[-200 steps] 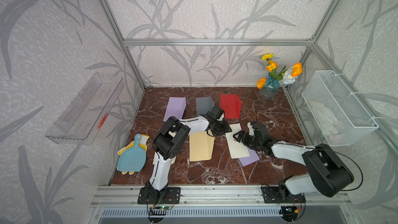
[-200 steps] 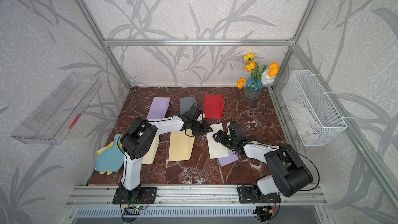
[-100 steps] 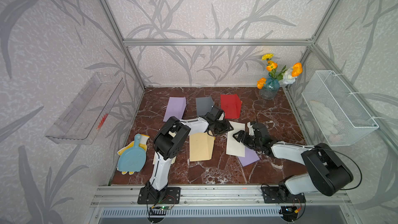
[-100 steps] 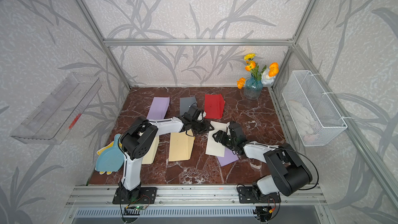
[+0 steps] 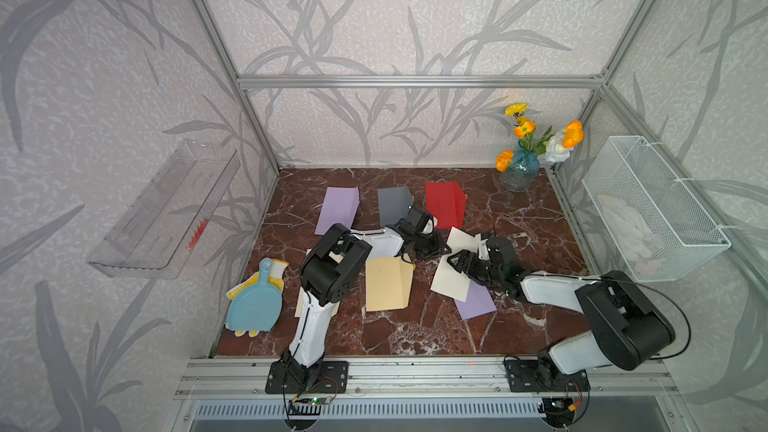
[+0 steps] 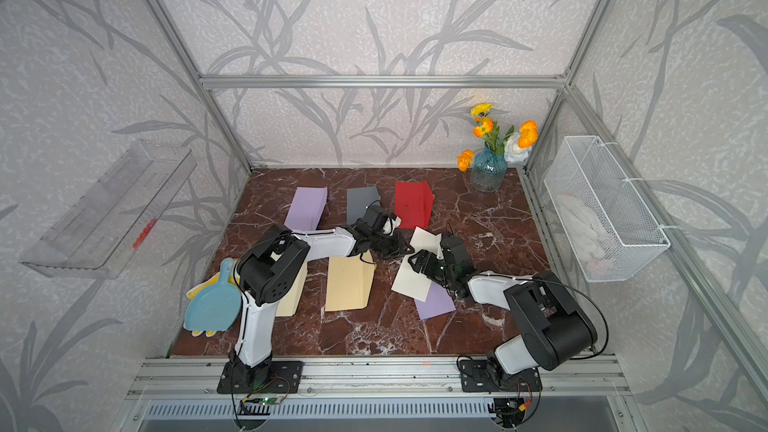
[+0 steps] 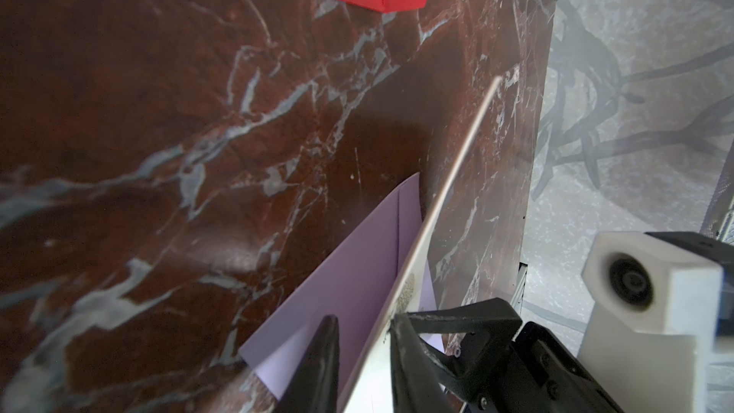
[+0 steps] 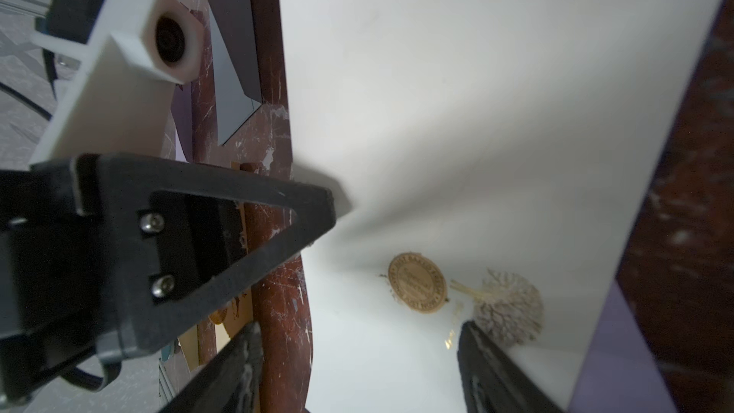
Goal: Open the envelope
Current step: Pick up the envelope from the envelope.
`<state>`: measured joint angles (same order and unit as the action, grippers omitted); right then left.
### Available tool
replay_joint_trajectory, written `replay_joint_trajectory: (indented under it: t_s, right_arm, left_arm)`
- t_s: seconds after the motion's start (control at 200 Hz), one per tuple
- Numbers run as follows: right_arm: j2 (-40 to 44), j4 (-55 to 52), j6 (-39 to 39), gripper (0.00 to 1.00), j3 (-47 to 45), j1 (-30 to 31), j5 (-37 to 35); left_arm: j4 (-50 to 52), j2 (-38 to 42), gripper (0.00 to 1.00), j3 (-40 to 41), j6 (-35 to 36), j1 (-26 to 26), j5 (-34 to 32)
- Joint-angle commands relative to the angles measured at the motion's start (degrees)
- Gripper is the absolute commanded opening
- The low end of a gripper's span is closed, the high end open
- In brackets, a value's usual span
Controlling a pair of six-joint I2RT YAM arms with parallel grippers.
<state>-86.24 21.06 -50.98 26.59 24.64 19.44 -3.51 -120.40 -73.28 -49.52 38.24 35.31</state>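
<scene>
The cream envelope (image 5: pixel 449 282) lies mid-table on a purple envelope (image 5: pixel 478 303), its flap (image 5: pixel 459 238) still closed. My left gripper (image 5: pixel 441 249) reaches in from the left. In the left wrist view its jaws (image 7: pixel 363 323) straddle the flap's edge (image 7: pixel 449 188) with a narrow gap; one finger touches the paper and the other stands just clear of it. My right gripper (image 5: pixel 457 261) is open wide over the envelope body (image 8: pixel 476 113). One of its fingertips (image 8: pixel 488 359) rests beside the gold seal (image 8: pixel 418 283) and a dried sprig.
Purple (image 5: pixel 337 209), grey (image 5: pixel 392 205) and red (image 5: pixel 444 203) envelopes lie in a row at the back. A tan one (image 5: pixel 386 284) lies left of centre. A flower vase (image 5: pixel 519 172) stands back right, a blue dustpan (image 5: pixel 253 305) front left, a wire basket (image 5: pixel 652 209) on the right wall.
The envelope's far end has swung right and its flap has stayed closed. My left jaws have narrowed around the flap edge. The right gripper has stayed open on the body.
</scene>
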Motion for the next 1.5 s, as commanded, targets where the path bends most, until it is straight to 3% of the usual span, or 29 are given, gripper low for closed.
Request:
replay_joint_trajectory:
  t_s: [0.0,0.1,0.155,0.4,0.695,0.84,1.18,1.495]
  right_arm:
    - [-4.5,-10.7,-0.4,0.78,-2.1,0.2,-1.1]
    - [-4.8,-10.5,-0.3,0.78,-1.9,0.2,-0.9]
    - [-4.9,-10.2,-0.3,0.77,-1.8,0.2,-0.8]
    - [-1.7,-9.8,1.7,0.77,-1.2,0.5,0.3]
    - [15.6,-19.4,8.2,0.77,1.1,4.3,-5.3]
    - [19.6,-25.1,10.2,0.77,2.6,4.9,-6.4]
    - [15.3,-22.3,10.4,0.76,4.3,12.3,-6.1]
    - [5.5,-16.1,9.5,0.76,6.2,13.6,-3.6]
  left_arm:
    - [-0.8,-1.1,0.20,0.8,0.9,1.3,4.0]
    - [-0.5,-1.1,0.13,0.6,1.4,1.3,3.8]
    - [-0.8,-1.3,0.00,0.4,1.5,1.3,4.2]
    - [-2.6,-0.1,0.00,0.5,2.8,1.2,3.7]
    - [-3.8,1.7,0.00,-2.1,4.3,1.0,4.6]
    - [-4.0,3.0,0.00,-1.9,4.8,0.1,4.3]
    - [-1.9,7.8,0.00,-4.2,7.7,-6.9,1.8]
    - [2.0,11.3,0.00,-5.6,10.6,-12.4,-0.5]
